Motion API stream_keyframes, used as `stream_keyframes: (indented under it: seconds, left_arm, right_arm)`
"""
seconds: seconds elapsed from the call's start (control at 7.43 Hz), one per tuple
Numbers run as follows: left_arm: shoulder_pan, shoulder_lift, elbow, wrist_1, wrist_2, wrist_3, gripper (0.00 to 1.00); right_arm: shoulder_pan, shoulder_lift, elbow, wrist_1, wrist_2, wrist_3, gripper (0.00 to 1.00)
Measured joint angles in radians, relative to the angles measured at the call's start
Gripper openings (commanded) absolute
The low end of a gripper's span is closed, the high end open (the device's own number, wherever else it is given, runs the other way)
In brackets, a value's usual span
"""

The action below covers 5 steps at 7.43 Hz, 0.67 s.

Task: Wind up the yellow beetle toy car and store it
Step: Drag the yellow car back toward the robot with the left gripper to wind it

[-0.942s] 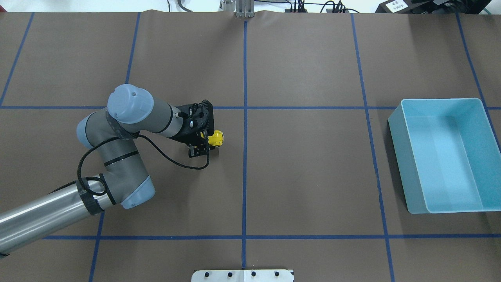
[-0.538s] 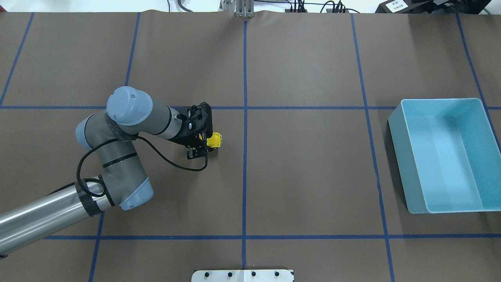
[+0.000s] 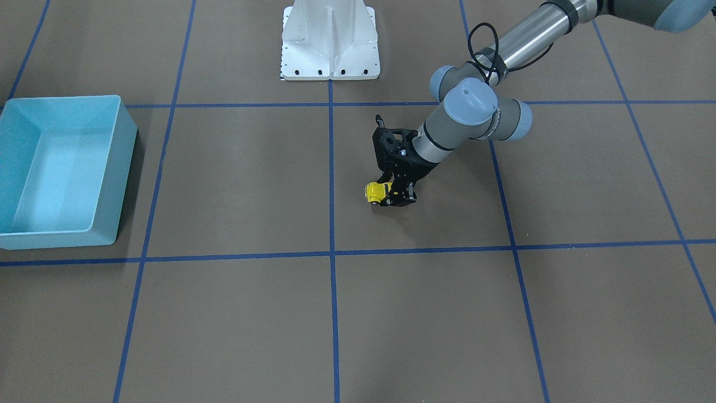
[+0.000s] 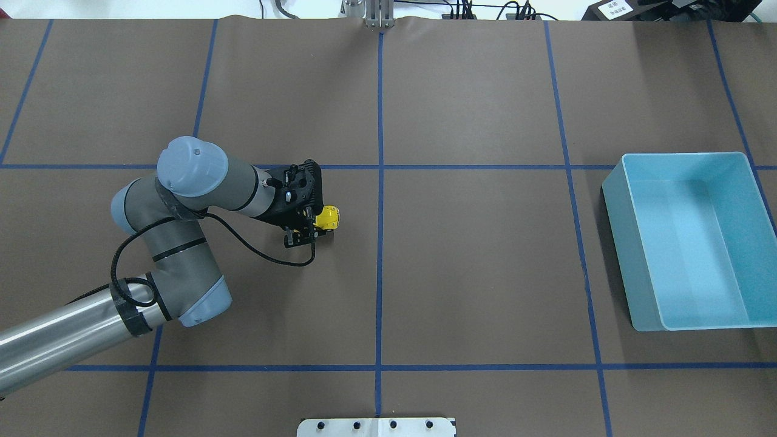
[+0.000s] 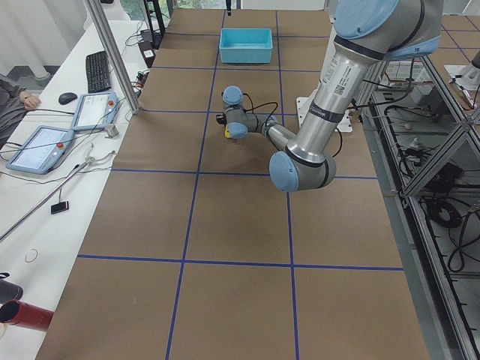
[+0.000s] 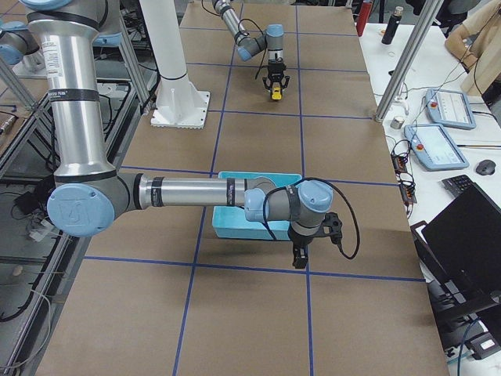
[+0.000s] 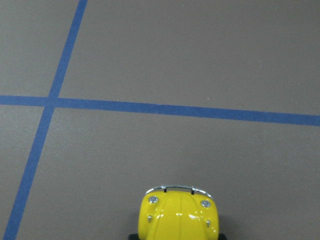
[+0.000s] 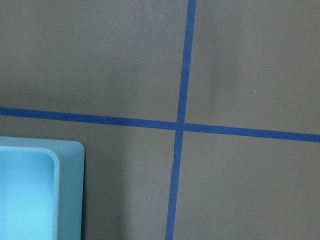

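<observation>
The yellow beetle toy car (image 4: 331,216) sits on the brown mat left of the centre line. My left gripper (image 4: 317,222) is shut on its rear half, with the nose sticking out toward the centre. It also shows in the front view (image 3: 373,192) and, nose up, at the bottom edge of the left wrist view (image 7: 178,215). The blue bin (image 4: 616,206) stands empty at the far right. My right gripper (image 6: 300,255) hangs low beside the bin's corner (image 8: 70,190); it shows in the right side view and at the top edge of the left view, and it is open.
Blue tape lines grid the mat. The white robot base (image 3: 330,42) stands at the table's near edge, its plate showing in the overhead view (image 4: 376,426). Operators' tablets and a keyboard lie on a side desk (image 5: 94,109).
My left gripper has dragged the car a short way to the left across the mat, away from the centre line. The bin has not moved.
</observation>
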Motion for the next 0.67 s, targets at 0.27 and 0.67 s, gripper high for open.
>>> stream_keyframes:
  seconds: [0.27,0.67]
  left_arm:
    - [-0.003,0.010,-0.002,-0.011,-0.007,0.000,0.00]
    - [-0.008,0.032,-0.006,-0.030,-0.021,-0.001,0.00]
  right_arm:
    - [-0.001,0.000,0.000,0.000,0.004,0.000,1.00]
    - [-0.001,0.000,0.000,0.001,0.006,0.000,1.00]
